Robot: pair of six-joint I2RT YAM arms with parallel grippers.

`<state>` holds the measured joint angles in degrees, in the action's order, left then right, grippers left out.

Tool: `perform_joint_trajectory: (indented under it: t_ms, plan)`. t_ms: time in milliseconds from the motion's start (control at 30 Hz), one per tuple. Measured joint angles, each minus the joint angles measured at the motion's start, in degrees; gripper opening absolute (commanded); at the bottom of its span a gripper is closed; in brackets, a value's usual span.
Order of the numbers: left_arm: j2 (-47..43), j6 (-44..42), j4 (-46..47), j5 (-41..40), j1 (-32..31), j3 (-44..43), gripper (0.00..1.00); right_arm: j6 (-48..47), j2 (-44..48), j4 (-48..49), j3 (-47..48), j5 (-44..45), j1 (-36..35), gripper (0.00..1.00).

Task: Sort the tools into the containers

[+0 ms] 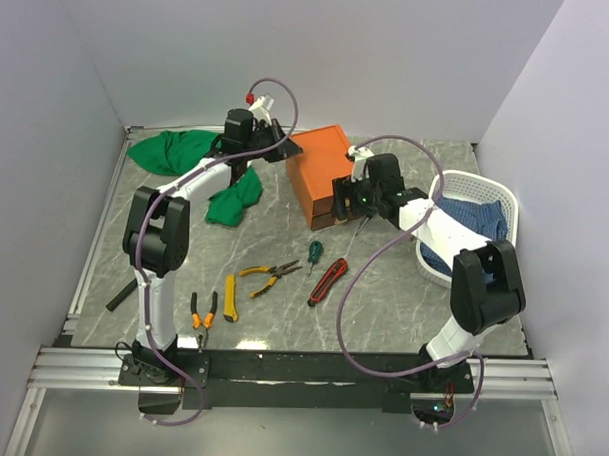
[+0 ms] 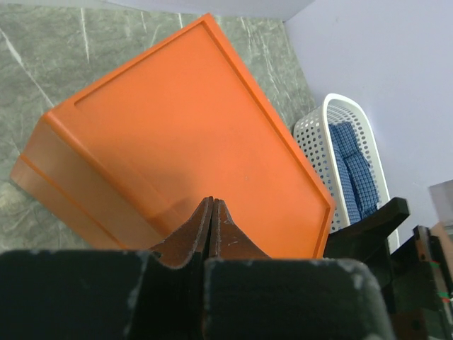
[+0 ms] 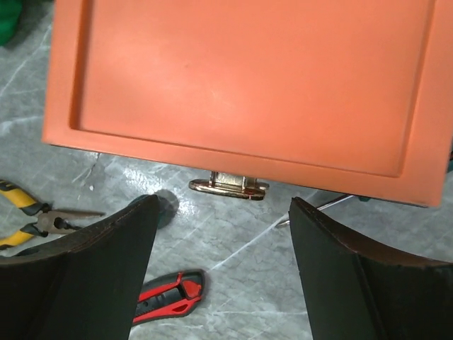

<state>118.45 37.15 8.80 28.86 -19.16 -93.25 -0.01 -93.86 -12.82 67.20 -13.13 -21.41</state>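
Note:
The orange box (image 1: 322, 169) stands at the back of the table. My left gripper (image 2: 212, 202) is shut and empty, its tips over the box's lid (image 2: 184, 127). My right gripper (image 3: 223, 202) stands open above the table just in front of the box, facing a metal drawer handle (image 3: 228, 186); the drawer fronts show one above the other under the lid. Loose tools lie in front: a red-black knife (image 3: 166, 297), yellow-handled pliers (image 1: 268, 275), a green screwdriver (image 1: 313, 252), a yellow knife (image 1: 230, 296), orange-black pliers (image 1: 203, 313) and a black handle (image 1: 122, 294).
A white basket (image 1: 506, 200) with blue checked cloth sits at the right, close to the right arm. Green cloths (image 1: 172, 148) lie at the back left. A thin metal shaft (image 3: 318, 207) pokes out under the box's front edge.

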Motion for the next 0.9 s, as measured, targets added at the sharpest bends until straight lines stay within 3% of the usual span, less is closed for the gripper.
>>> perform_joint_trajectory:
  t_ms: [200, 367, 633, 700, 733, 767, 867, 900]
  plan:
    - [0.85, -0.09, -0.11, -0.26, -0.66, -1.46, 0.01, 1.11, -2.05, 0.02, 0.9, 0.42, -0.11, 0.6]
    - [2.27, -0.48, -1.31, -1.97, -1.64, -2.95, 0.01, 1.33, -2.67, -0.02, 1.2, 0.55, -0.11, 0.39]
    - [4.07, -1.51, -4.9, -7.93, -3.34, -4.98, 0.01, 0.98, -1.55, 0.63, -0.68, 1.29, -0.07, 0.27]
    - [4.07, -1.55, -5.25, -9.7, -3.63, -5.14, 0.01, 0.96, -0.09, 0.42, -2.58, 1.05, -0.09, 0.3]
    - [4.07, -1.55, -5.2, -10.16, -3.72, -5.14, 0.01, 0.98, 0.59, 0.35, -3.41, 0.98, -0.09, 0.37]
    - [4.07, -1.53, -5.2, -10.64, -3.78, -5.11, 0.01, 0.98, 1.42, 0.28, -4.46, 0.96, -0.09, 0.54]
    - [4.07, -1.55, -5.11, -11.89, -3.98, -5.11, 0.01, 1.46, 3.87, -0.11, -6.86, 1.01, -0.11, 0.75]
    - [4.07, -1.55, -5.09, -12.24, -4.07, -5.11, 0.01, 1.57, 4.79, -0.07, -7.39, 1.22, -0.26, 0.77]
